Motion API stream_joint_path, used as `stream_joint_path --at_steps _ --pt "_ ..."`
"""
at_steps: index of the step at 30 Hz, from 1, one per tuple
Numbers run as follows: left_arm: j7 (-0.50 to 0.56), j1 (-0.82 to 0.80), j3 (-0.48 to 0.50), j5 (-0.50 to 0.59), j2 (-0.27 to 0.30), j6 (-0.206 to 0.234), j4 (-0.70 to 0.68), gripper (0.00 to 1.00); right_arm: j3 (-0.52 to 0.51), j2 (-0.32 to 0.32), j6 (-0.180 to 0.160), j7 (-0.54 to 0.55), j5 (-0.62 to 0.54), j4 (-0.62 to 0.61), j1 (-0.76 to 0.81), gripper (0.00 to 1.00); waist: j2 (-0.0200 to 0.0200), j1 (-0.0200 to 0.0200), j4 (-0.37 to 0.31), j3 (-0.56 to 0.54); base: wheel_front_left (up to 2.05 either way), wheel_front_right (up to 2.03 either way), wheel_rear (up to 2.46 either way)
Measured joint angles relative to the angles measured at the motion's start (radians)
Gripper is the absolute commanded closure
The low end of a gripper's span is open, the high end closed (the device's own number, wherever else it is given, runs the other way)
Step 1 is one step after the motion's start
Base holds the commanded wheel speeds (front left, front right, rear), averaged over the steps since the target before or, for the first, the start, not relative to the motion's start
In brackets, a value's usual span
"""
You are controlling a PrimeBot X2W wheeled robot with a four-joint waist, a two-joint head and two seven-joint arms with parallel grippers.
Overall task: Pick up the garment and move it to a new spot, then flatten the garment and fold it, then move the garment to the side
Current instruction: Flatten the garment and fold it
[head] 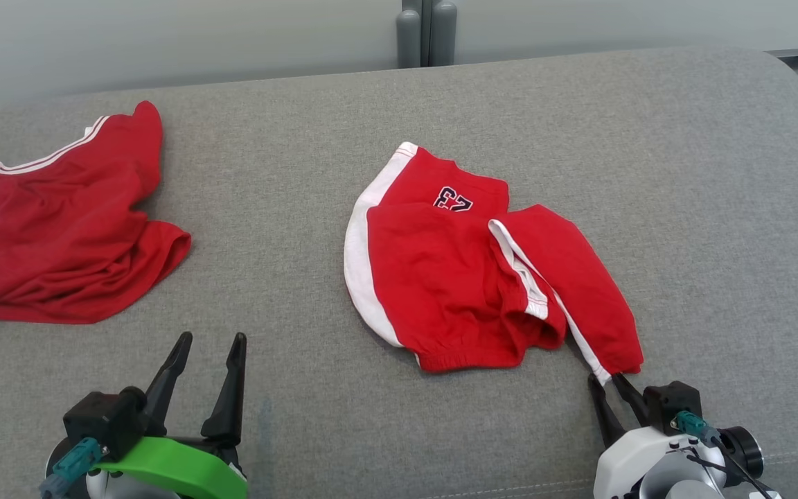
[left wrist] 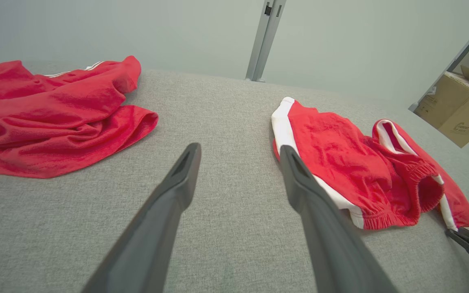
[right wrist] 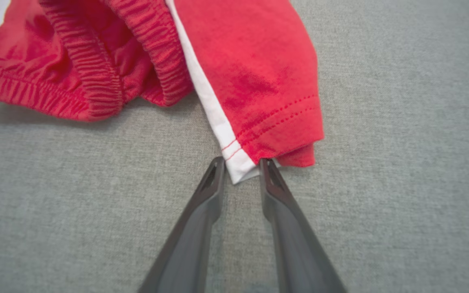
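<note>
Right tool (right wrist: 241,162), narrowly apart, is straddling a hem corner (right wrist: 234,155) of the garment (head: 440,277), not yet a hold on the limp, light cloth; left tool (head: 210,338) is gaping.

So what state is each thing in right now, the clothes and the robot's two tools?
Red shorts numbered 23: lying rumpled, waistband gaping toward the robot, not yet flattened.
Other red garment: crumpled in a heap at the far left.
Left tool: wide open, holding nothing.
Right tool: part open, tips either side of the shorts' white hem corner.
</note>
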Motion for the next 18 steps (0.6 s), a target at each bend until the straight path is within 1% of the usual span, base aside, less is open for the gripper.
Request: stream_joint_path --at_steps 2,3,4,5,10,14,16,18 --pt "0.000 0.000 0.002 0.000 0.000 0.000 0.000 0.00 0.000 0.001 0.000 0.000 0.000 0.002 0.000 0.59 0.0000 0.0000 0.003 0.002 0.00 0.00 0.00" --pt "0.000 0.000 0.002 0.000 0.000 0.000 0.000 0.00 0.000 0.000 0.000 0.000 0.000 0.003 0.000 0.65 0.0000 0.0000 0.004 0.003 0.00 0.00 0.00" --pt "0.000 0.000 0.002 0.000 0.000 0.000 0.000 0.00 -0.002 0.000 0.000 0.000 0.000 0.005 0.000 0.90 0.0000 0.0000 0.005 0.003 0.00 0.00 0.00" --pt "0.000 0.000 0.002 0.000 0.000 0.000 0.000 0.00 -0.003 0.000 0.005 0.000 0.000 0.005 -0.001 1.00 0.0000 0.0000 0.005 0.004 0.00 0.00 0.00" --pt "0.000 0.001 0.013 0.004 0.000 0.000 0.000 0.00 -0.005 0.001 0.018 0.000 0.003 -0.003 -0.008 1.00 0.0000 0.0000 0.005 0.007 0.00 0.00 0.00" --pt "-0.001 0.003 0.031 0.006 0.000 0.000 -0.005 0.00 -0.005 0.001 0.029 0.000 0.003 -0.040 -0.033 1.00 0.0000 0.0000 -0.008 0.008 0.00 0.00 0.00" --pt "-0.001 0.004 0.033 0.006 -0.001 0.000 -0.007 0.00 -0.004 -0.001 0.044 0.000 0.003 -0.061 -0.042 1.00 0.0000 0.0000 -0.016 0.007 0.00 0.00 0.00" --pt "-0.001 0.004 0.031 0.005 -0.002 0.000 -0.011 0.00 0.004 -0.007 0.068 0.000 0.003 -0.085 -0.046 1.00 0.0000 0.0000 -0.025 0.006 0.00 0.00 0.00"
